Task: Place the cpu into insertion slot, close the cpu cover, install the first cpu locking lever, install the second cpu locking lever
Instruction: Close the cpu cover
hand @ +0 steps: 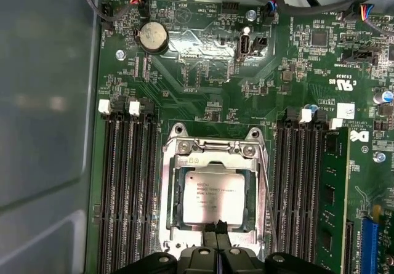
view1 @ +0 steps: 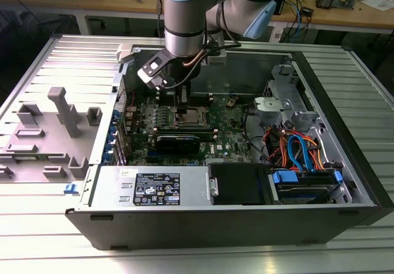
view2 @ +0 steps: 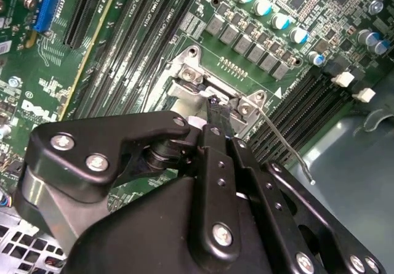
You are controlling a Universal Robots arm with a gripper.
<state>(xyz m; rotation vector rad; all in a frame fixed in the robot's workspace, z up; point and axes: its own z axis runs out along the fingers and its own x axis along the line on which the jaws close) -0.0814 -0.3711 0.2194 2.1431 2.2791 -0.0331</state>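
One cpu [hand: 214, 195], one cpu cover [hand: 212, 156], one coin battery [hand: 152, 36], one memory stick [hand: 332, 194].

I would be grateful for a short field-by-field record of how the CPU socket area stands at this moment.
setting: open computer case, arm reaching inside
cpu: seated in the insertion slot, silver top showing
cpu cover: lying down flat around the cpu
locking lever: thin wire, sticking up free beside the slot in the second wrist view
end effector: tips together, at the cover's edge
held object: none visible
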